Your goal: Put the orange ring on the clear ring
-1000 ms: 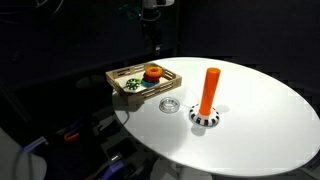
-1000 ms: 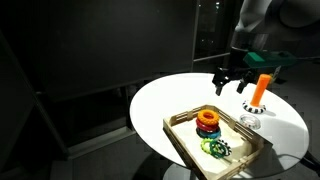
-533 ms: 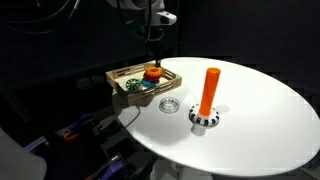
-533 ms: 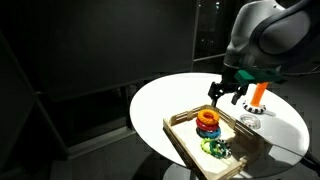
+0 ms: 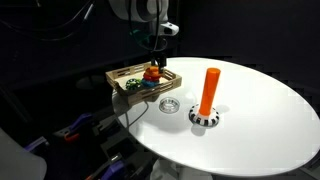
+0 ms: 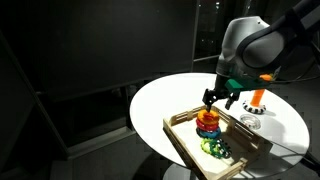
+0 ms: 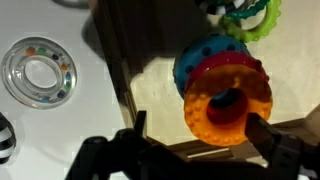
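Note:
The orange ring (image 7: 228,110) lies on top of a stack of rings, over a red ring (image 7: 225,72) and a blue ring (image 7: 197,55), in a wooden tray (image 5: 140,80) (image 6: 215,145). My gripper (image 7: 200,135) is open, just above the stack, with one finger beside the orange ring's right edge and the other over the tray floor to its left. In both exterior views the gripper (image 5: 153,62) (image 6: 216,102) hangs over the stack (image 6: 208,122). The clear ring (image 7: 38,72) lies flat on the white table beside the tray, also seen in both exterior views (image 5: 170,103) (image 6: 249,121).
A green spiky ring (image 7: 245,17) (image 6: 215,148) lies in the tray beside the stack. A tall orange peg (image 5: 208,90) (image 6: 259,90) stands on a striped base (image 5: 204,118) on the round white table (image 5: 260,120). The surroundings are dark.
The gripper has come down from higher up to just over the ring stack in the tray. The rings have not moved.

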You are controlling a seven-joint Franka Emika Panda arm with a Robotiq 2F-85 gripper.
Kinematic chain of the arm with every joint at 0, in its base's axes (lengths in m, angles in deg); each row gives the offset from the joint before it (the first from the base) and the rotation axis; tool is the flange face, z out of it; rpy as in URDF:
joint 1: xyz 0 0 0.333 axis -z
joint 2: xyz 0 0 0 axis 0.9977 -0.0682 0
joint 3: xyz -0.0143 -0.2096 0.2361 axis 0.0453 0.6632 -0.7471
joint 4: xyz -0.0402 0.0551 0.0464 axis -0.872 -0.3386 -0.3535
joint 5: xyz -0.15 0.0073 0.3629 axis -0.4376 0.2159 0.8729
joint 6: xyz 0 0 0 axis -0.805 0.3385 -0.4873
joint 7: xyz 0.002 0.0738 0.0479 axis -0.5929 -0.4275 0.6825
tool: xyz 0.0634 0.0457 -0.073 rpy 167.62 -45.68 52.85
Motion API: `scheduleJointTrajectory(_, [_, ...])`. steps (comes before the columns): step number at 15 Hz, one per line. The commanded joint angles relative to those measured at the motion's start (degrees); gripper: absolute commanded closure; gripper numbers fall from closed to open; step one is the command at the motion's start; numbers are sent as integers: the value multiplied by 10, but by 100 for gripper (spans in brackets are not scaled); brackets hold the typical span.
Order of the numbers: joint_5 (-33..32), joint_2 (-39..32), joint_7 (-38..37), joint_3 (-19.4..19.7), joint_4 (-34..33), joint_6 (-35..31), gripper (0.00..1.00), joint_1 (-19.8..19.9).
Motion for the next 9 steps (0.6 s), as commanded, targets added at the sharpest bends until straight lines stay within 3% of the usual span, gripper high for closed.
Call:
scheduleJointTrajectory(1, [4,-27,8,16,-30,2,0,-19])
scheduleJointTrajectory(9, [-9,-46,-8,45,-49,14,0,-44])
